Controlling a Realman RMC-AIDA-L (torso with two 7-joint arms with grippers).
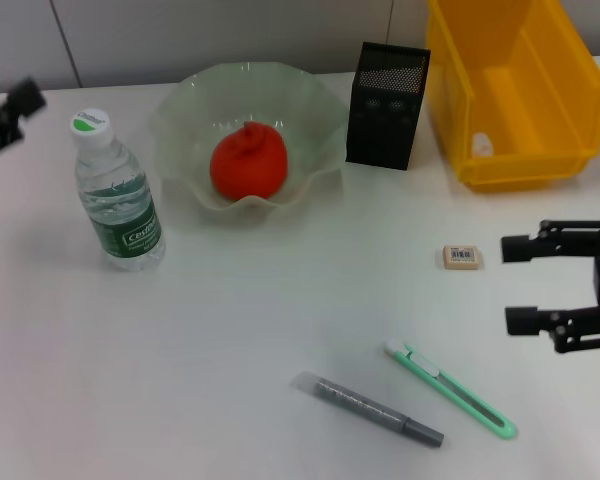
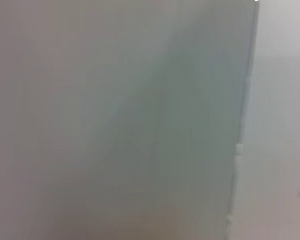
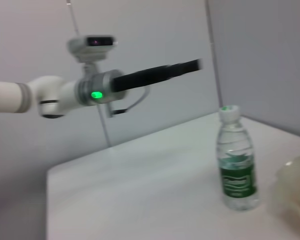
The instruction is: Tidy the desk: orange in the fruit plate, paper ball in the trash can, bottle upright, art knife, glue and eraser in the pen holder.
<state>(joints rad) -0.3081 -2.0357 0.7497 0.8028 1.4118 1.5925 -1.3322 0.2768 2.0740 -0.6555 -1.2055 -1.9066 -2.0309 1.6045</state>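
- The right gripper (image 1: 520,283) is hovering with its 2 fingers apart, gripping nothing.
- The eraser (image 1: 462,257) is lying just beside it, toward the robot's left.
- The art knife (image 1: 450,389) and glue (image 1: 367,408) are lying nearer the robot.
- The left gripper (image 3: 162,72) is hanging well away; whether it is apart or together I cannot tell.
- The bottle (image 1: 117,192) is standing upright; the orange (image 1: 248,161) is sitting in the fruit plate (image 1: 315,110).

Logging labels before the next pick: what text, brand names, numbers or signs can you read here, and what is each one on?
"Cestbon", white on the green label of the water bottle; blurred, so a likely reading only.
Eraser: a barcode-like print, too small to read.
Bottle cap: green mark, no legible letters.
Art knife, grey glue stick, mesh pen holder, yellow bin: no readable text.
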